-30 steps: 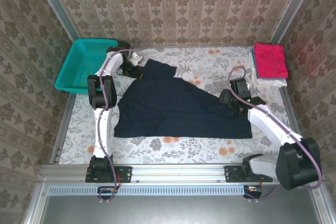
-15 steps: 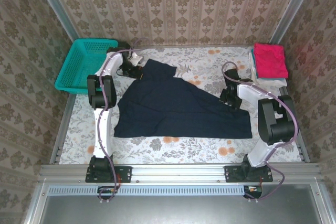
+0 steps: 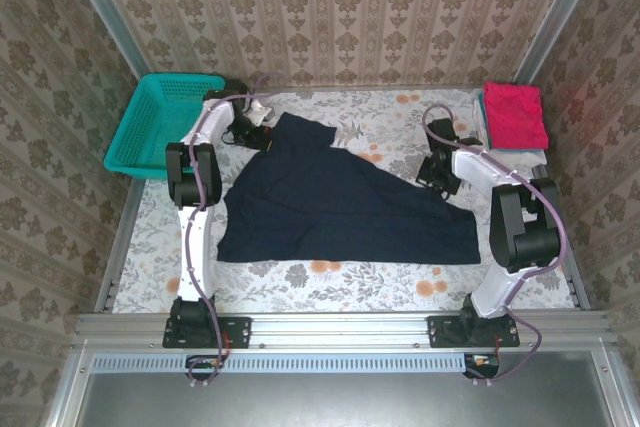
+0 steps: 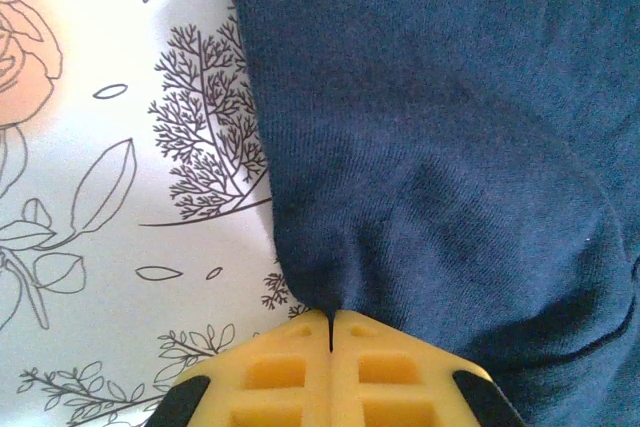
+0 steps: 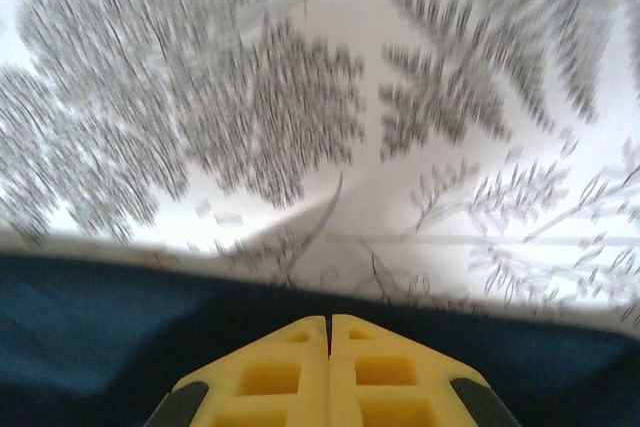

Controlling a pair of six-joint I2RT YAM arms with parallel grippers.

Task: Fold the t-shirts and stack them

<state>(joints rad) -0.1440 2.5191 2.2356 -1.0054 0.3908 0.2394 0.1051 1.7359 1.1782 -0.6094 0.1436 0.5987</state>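
Ahead of the jaws of the right gripper (image 5: 329, 319), the white floral-print tablecloth (image 5: 300, 97) is motion-blurred; they pinch the dark navy cloth t-shirt (image 5: 100, 337).

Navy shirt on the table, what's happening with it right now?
Both arms have hold of the navy t-shirt, which lies spread on the flowered table. The left gripper has its fingers shut on cloth at the far left corner, and the right gripper has its fingers shut on the back edge, near the right end. A folded pink t-shirt sits on a white t-shirt at the far right. No fold is made yet.
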